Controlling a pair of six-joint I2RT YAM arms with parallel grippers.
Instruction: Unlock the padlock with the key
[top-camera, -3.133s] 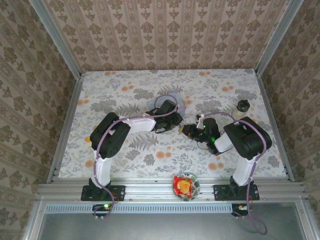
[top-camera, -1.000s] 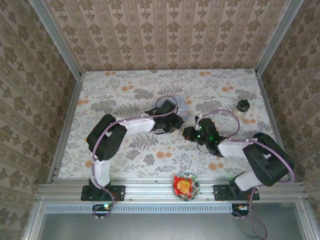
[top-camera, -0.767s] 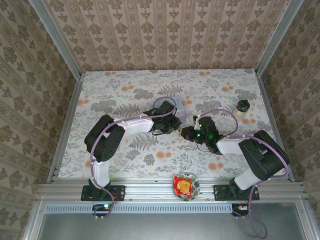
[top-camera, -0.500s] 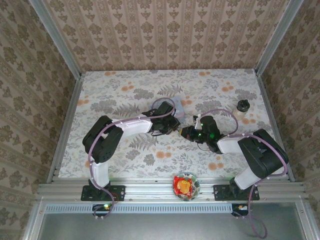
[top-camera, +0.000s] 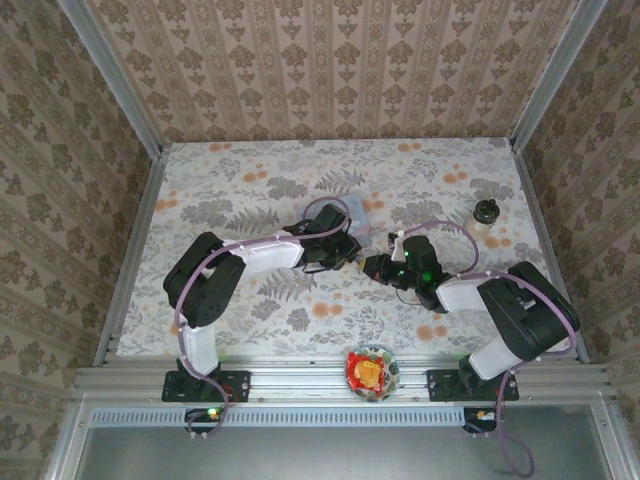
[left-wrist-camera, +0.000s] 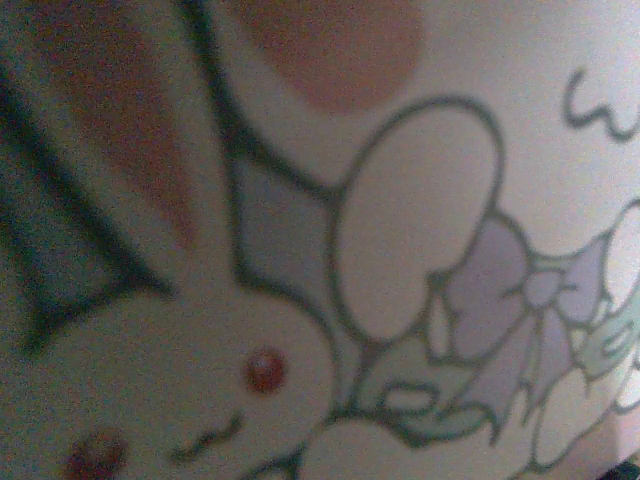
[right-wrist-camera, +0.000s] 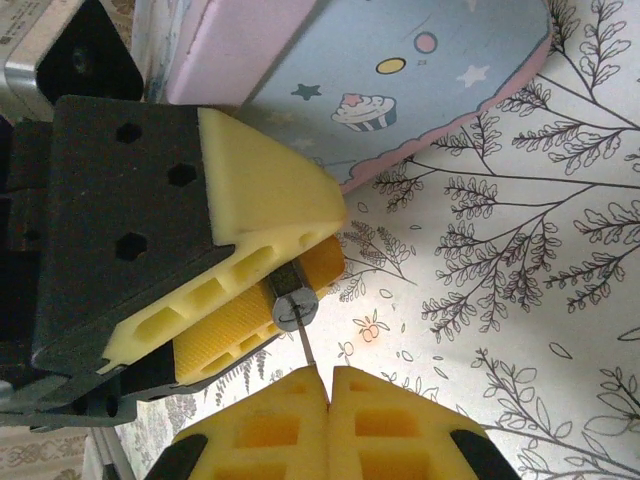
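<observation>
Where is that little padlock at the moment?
In the right wrist view it is left of centre: the padlock sits in the jaws of the left gripper, just below the pastel tin, above the right gripper, which pinches the key.

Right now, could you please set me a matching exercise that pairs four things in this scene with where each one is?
Things:
1. key
2. pale blue tin
3. small bottle
4. bowl

Places:
A. on the metal rail at the near edge
B. pinched in the shut right gripper
C. near the right edge of the table
D. just beyond the left gripper

Pairs: 1-B, 2-D, 3-C, 4-A
</observation>
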